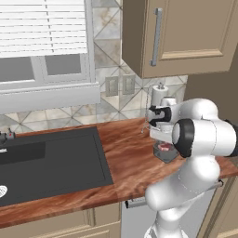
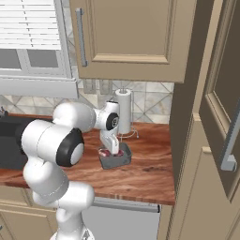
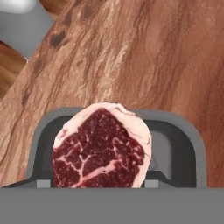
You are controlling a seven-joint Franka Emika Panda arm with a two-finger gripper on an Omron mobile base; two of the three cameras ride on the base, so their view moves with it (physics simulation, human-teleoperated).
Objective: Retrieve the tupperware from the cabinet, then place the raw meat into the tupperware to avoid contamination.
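Tupperware (image 2: 115,159): out of the cabinet (image 2: 220,131), on the counter (image 2: 145,176) just in front of the paper towel roll (image 2: 124,111).
Meat (image 3: 101,148): over the tupperware, between the jaws.
End effector (image 2: 112,151): partly open, apparently gripping the meat.
Left: release, withdraw.

Polished reddish-brown wood-grain counter (image 3: 131,52), smooth with a slight sheen. Matt grey plastic-looking tupperware (image 3: 192,148) holds raw meat (image 3: 103,146) (dark red, marbled white, pale fatty rim). Beige matt wooden cabinet (image 2: 206,117) with brushed grey metal handle (image 2: 229,140). Matt black sink (image 1: 51,162).
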